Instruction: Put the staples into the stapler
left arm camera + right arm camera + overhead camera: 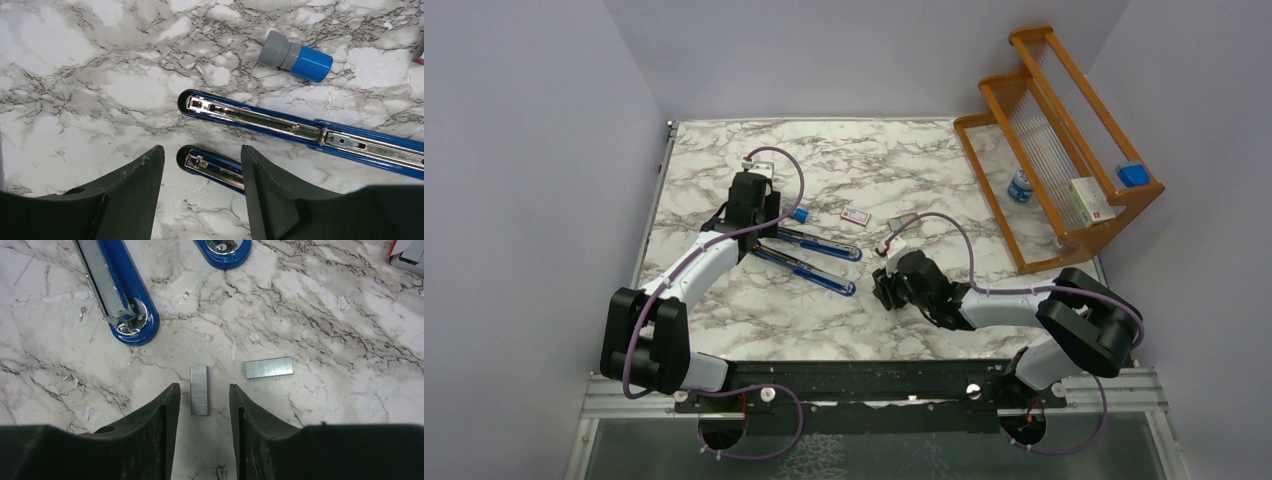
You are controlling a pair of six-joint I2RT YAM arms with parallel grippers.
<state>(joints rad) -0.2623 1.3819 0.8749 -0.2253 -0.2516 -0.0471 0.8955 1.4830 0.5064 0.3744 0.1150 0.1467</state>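
Observation:
Two blue staplers lie opened flat in mid-table, side by side. In the left wrist view my open left gripper (202, 167) straddles the head end of one stapler, and the other stapler (300, 131) lies just beyond. In the right wrist view my open right gripper (202, 392) has one silvery staple strip (199, 390) lying between its fingertips on the table. A second strip (268, 367) lies to its right. The staple box (855, 216) sits behind the staplers.
A small blue-capped grey cylinder (296, 56) lies beyond the far stapler's head half. The staplers' far tips (127, 322) lie ahead of the right gripper. A wooden rack (1064, 130) at the back right holds a bottle (1021, 186), a white box (1092, 200) and a blue item (1133, 174).

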